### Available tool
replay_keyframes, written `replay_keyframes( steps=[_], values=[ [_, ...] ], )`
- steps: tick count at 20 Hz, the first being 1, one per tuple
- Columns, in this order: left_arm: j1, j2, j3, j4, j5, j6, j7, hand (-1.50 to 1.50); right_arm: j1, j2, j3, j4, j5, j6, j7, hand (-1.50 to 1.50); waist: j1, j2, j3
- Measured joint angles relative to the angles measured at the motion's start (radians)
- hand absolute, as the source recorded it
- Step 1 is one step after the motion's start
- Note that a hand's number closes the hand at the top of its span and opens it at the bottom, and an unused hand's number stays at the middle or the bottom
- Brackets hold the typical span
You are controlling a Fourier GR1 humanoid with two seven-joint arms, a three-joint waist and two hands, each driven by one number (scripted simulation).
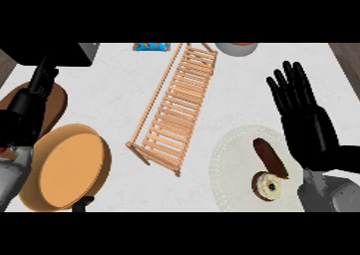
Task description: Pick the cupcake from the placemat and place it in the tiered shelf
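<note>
Cupcake (269,186) is lying on the placemat (230,149); right hand (307,124), fingers straight, is hovering just beside it. Lower over it, then curl around its sides. Left hand's (20,119) fingers: cannot tell.

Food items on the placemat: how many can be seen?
2. A cupcake lies at the placemat's lower right, and a brown oblong item lies just above it, beside the right hand. That hand may hide more.

Shelf (176,109): at the centre.
Placemat (238,164): right of the shelf.
Cupcake (269,186): on the placemat.
Plate (65,167): left of the shelf.
</note>
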Motion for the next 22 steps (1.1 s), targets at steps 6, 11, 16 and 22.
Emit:
replay_keyframes(
  steps=[6,11,16,22],
  values=[
    [0.034,-0.077,0.01,-0.021,0.037,0.039,0.013,0.0,-0.056,-0.092,0.178,-0.01,-0.009,0.311,0.034,1.5,0.024,0.007,0.003],
    [0.092,-0.139,0.015,-0.051,0.088,0.055,0.034,0.0,-0.058,-0.171,0.19,0.14,-0.05,0.522,0.008,-1.5,0.018,0.011,0.005],
    [0.134,-0.159,0.022,-0.083,0.1,0.065,0.049,0.0,-0.104,-0.274,0.147,0.23,-0.147,0.844,-0.069,-1.5,0.006,0.01,0.006],
    [0.167,-0.169,0.029,-0.099,0.102,0.069,0.043,0.0,-0.209,-0.448,0.109,0.177,-0.043,1.078,-0.098,-1.5,-0.007,0.004,0.005]
  ],
)
